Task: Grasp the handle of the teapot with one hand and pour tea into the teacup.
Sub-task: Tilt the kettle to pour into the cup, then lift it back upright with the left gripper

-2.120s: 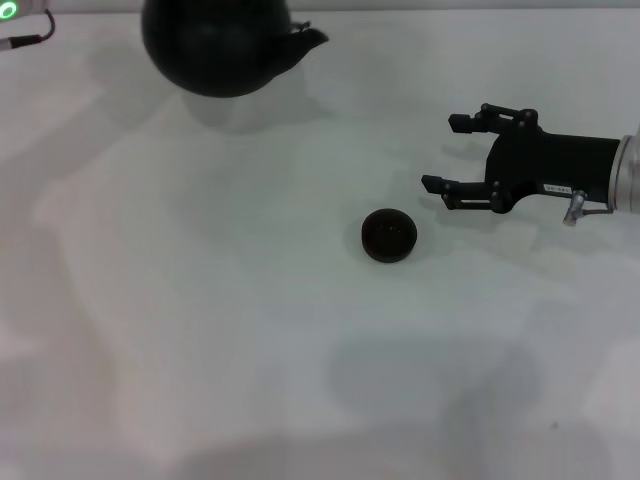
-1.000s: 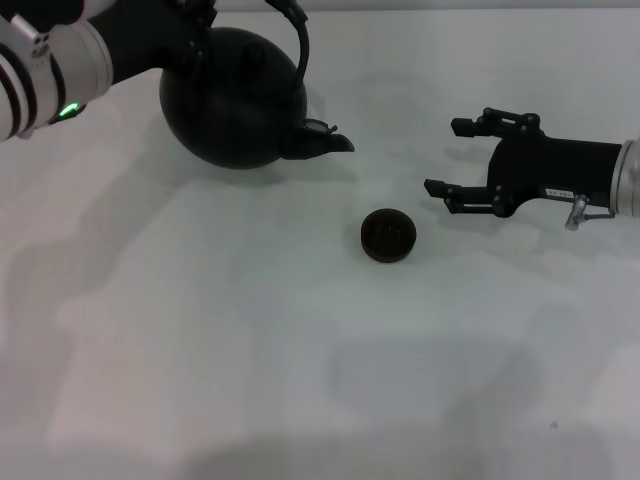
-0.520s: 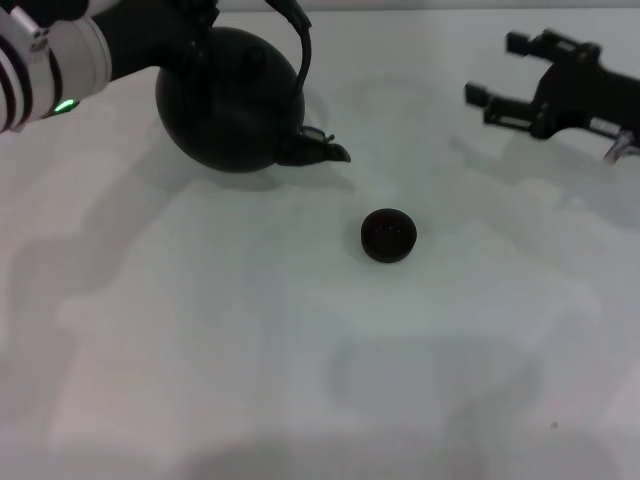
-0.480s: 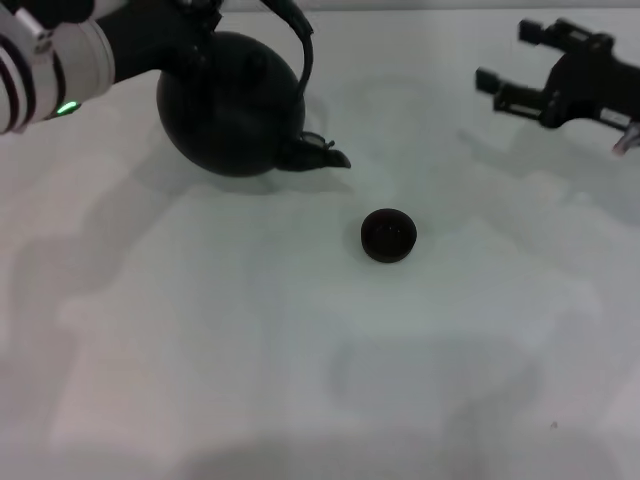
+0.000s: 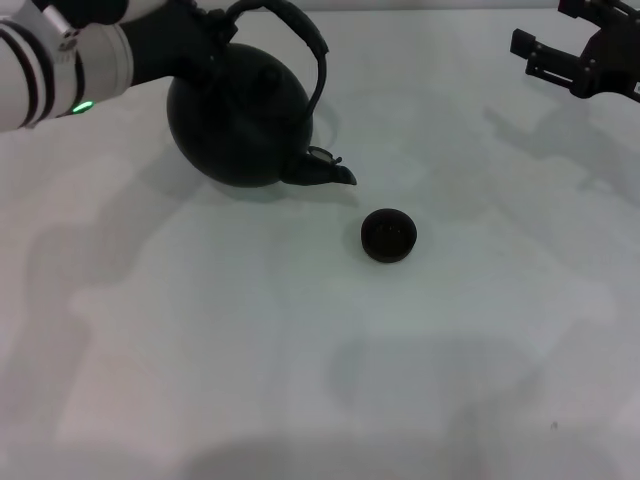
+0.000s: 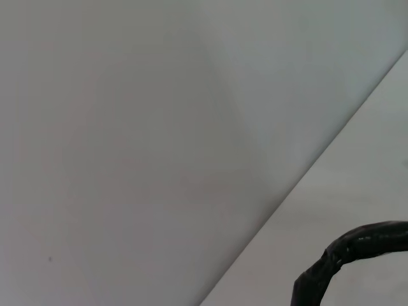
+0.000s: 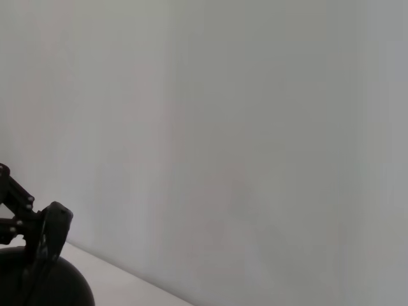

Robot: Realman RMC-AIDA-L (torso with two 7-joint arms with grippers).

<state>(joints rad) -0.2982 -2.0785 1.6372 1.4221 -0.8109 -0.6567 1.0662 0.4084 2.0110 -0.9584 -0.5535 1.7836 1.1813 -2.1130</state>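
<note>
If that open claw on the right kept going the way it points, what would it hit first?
Probably nothing soon: the right gripper points across bare table toward the wall behind it, the first thing in line.

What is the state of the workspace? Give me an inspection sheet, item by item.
Surface: white table, bare apart from the job's things.
Teapot: teapot at the far left, spout aimed toward the cup; whether it rests on the table or is lifted cannot be told.
Handle: handle arched over the pot, gripped at its left end.
Teacup: teacup upright near the centre, apart from the spout; contents cannot be told.
Clutter: nothing seen.
Left gripper: left gripper shut on the handle.
Right gripper: right gripper open and empty at the far right, away from the cup.
Cables: nothing seen.
Surroundings: plain pale wall behind the table.
</note>
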